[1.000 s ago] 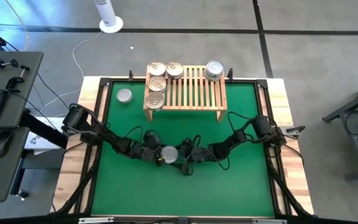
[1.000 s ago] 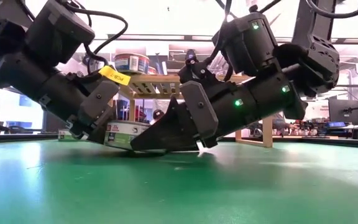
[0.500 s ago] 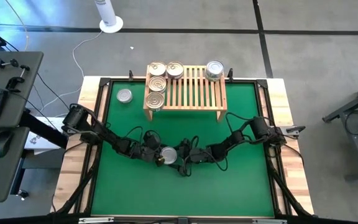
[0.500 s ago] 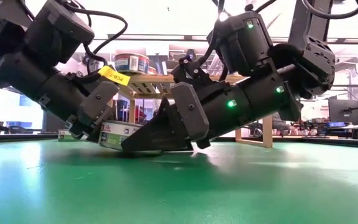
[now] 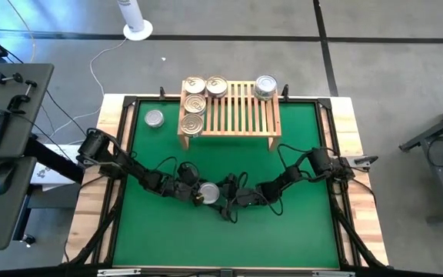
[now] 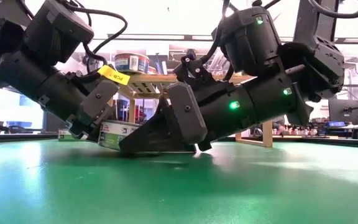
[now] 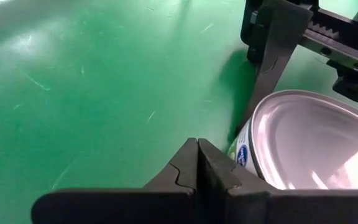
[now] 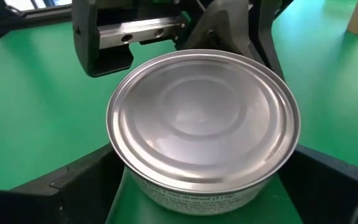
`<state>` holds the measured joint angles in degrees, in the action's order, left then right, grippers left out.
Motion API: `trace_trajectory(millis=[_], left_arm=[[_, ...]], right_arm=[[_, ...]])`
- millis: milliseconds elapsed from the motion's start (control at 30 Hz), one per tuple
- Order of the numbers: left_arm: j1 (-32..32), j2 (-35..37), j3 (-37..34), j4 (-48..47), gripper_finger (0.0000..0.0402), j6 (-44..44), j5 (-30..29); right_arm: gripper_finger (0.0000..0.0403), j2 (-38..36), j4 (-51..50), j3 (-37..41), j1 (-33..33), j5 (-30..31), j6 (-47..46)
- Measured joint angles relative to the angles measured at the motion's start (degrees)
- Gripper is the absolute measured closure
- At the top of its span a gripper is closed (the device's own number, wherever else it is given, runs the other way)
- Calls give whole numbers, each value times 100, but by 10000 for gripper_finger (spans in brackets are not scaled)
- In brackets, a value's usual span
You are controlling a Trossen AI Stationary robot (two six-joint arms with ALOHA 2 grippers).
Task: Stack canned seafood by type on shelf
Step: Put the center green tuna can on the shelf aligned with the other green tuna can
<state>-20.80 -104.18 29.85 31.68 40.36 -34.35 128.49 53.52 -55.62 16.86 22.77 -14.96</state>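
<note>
A pickup is in hand: the silver tin (image 5: 208, 191) sits on the mat (image 5: 283, 238) at about 6 o'clock from the shelf (image 5: 237, 115), well apart. The right gripper (image 5: 223, 201) straddles it, jaws wide and unclenched, arm stretched low toward 9 o'clock. Next, I judge, it must close evenly; the left gripper (image 5: 194, 193), clenched empty, braces the tin's far side.

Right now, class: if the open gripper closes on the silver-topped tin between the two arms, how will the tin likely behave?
The silver-topped tin looks rigid metal, so it probably won't deform. Its smooth round wall may slip or twist between the right gripper fingers. It is short and wide, so tipping seems unlikely, though the shut left gripper beside it could nudge it.
</note>
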Motion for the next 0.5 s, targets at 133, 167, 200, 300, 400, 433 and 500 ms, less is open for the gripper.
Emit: trace_trajectory(millis=[133,167,200,300,400,433,500], left_arm=[[-4,15,4,-27,401,-2,57],[-10,32,6,-43,401,0,97],[-22,40,9,-52,401,0,106],[-49,193,17,-342,401,-4,204],[-79,450,18,-853,401,7,264],[-94,540,16,-1030,401,8,262],[-139,727,12,-1392,401,53,253]], right_arm=[[6,-16,-179,-27,81,114,-266],[6,-28,-237,-35,97,122,-343],[6,-38,-294,-41,115,124,-404],[6,-54,-410,-54,184,147,-560],[7,-63,-511,-54,243,171,-655],[7,-66,-546,-54,261,184,-699],[7,-76,-632,-54,306,234,-730]])
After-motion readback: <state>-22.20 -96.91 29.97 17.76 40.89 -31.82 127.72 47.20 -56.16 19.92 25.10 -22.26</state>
